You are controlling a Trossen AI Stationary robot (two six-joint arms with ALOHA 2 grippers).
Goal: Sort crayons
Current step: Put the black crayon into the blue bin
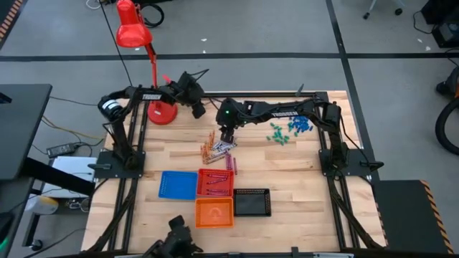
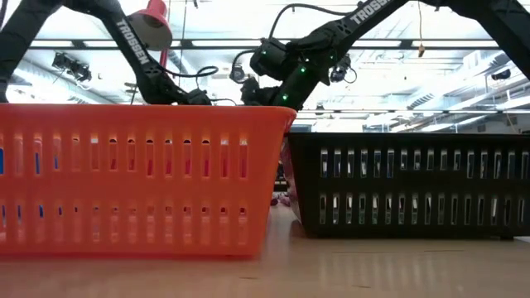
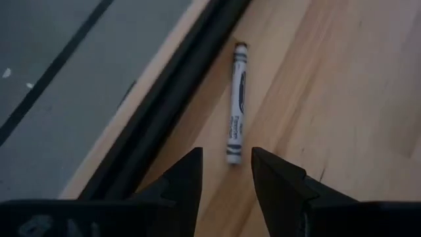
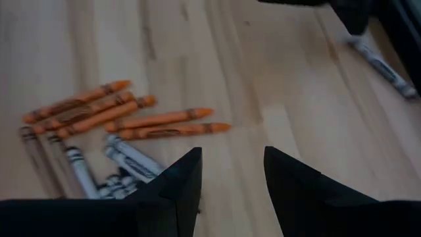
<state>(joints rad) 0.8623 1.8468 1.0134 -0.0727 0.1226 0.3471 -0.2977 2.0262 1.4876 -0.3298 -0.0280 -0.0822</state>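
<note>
A pile of crayons (image 1: pixel 218 149) lies mid-table: orange ones (image 4: pixel 131 115) side by side and grey ones (image 4: pixel 122 161) next to them. A magenta one (image 1: pixel 231 162) lies a little nearer. My right gripper (image 4: pixel 231 168) is open and empty, just above the pile's far side (image 1: pixel 228 136). One grey crayon (image 3: pixel 237 99) lies alone by the table's far edge. My left gripper (image 3: pixel 227 164) is open above it, its fingertips on either side of the crayon's end, touching nothing. It also shows in the high view (image 1: pixel 197 109).
Four small trays stand near the front edge: blue (image 1: pixel 178 184), red (image 1: pixel 214 181) with some crayons in it, orange (image 1: pixel 214 212) and black (image 1: pixel 252 203). Tiny green and blue bits (image 1: pixel 290 130) lie at the far right. A red lamp's base (image 1: pixel 161 112) stands at the far left.
</note>
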